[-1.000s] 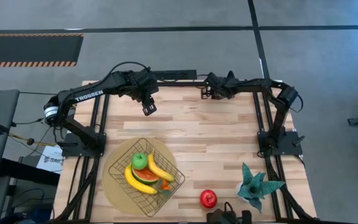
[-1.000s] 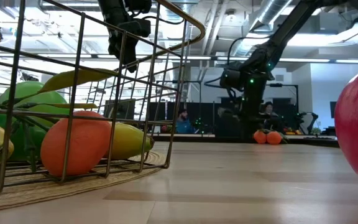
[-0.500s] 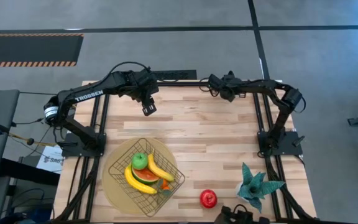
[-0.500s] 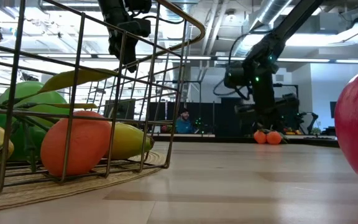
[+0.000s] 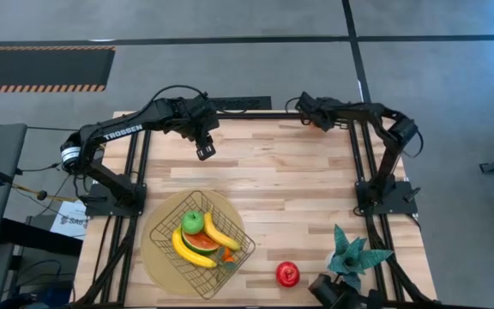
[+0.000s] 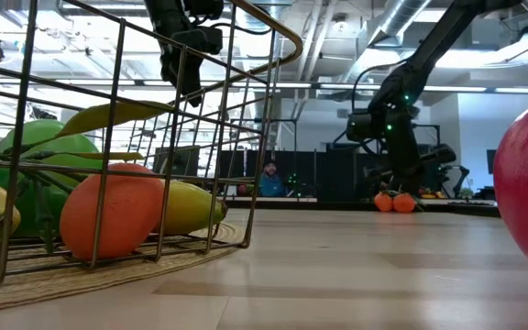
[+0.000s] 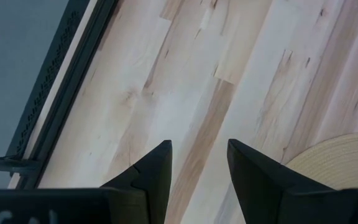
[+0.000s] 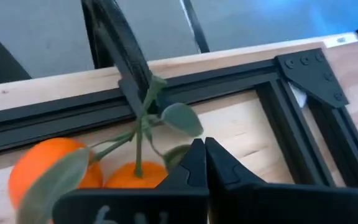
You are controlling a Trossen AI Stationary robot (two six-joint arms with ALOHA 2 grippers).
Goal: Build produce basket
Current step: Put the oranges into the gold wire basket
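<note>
Right gripper (image 8: 204, 149) moved to back edge | fingers closed at oranges (image 8: 86, 165) | left gripper (image 7: 199, 163) fingers parted, empty

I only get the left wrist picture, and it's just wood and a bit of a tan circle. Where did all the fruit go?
Observer: Nearer the table's front than your left gripper, a wire basket on that tan disc holds a green apple and two bananas.
Operator: Is any fruit left out?
Observer: Yes, a shiny red fruit sits on the table by the teal plant.
Operator: What's the other arm doing?
Observer: The right gripper is shut, right over two leafy oranges at the far edge.
</note>
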